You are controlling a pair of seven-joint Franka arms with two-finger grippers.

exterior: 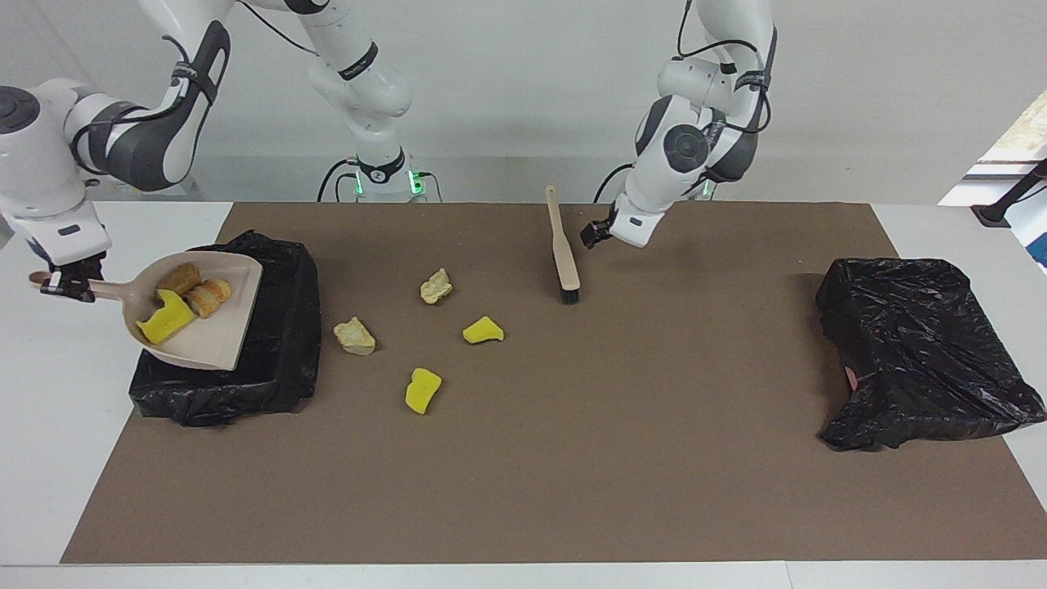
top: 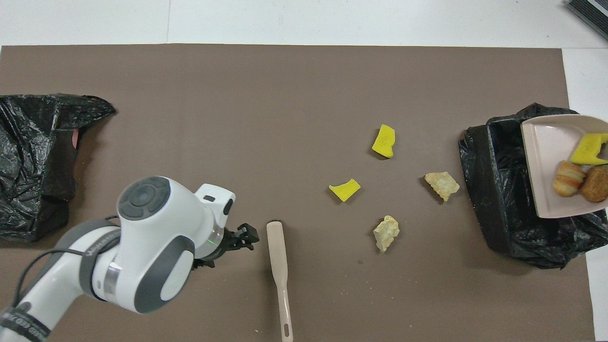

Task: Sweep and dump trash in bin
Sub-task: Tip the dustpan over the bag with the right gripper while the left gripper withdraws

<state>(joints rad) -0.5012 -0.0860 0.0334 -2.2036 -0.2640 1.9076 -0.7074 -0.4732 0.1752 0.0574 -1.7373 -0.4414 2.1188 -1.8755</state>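
In the facing view, the hand brush (exterior: 563,254) was found lying flat on the brown mat (exterior: 613,458), bristles pointing away from the robots, with nothing gripping it. The left gripper (exterior: 590,235) was observed over the mat just beside the brush handle, toward the left arm's end; it was open. Toward the right arm's end from the brush, two beige lumps (exterior: 436,285) and two yellow chunks (exterior: 483,330) were noted loose on the mat, apart from one another. Further from the brush in that direction, the dustpan (exterior: 204,327) was seen raised over the black-lined bin (exterior: 270,343), its handle clamped in the right gripper (exterior: 65,286). A yellow piece (exterior: 166,318), a brown lump (exterior: 180,278) and a striped roll (exterior: 208,296) were recorded in the pan. A crumpled black bag (exterior: 916,352) was noted well away from the brush, at the left arm's end. In the overhead view, the brush (top: 278,256) was confirmed untouched, the left gripper (top: 246,235) close beside its bristle end. The dustpan (top: 546,166) was seen over the bin (top: 494,190), partly cut by the frame edge. The right gripper was not shown.
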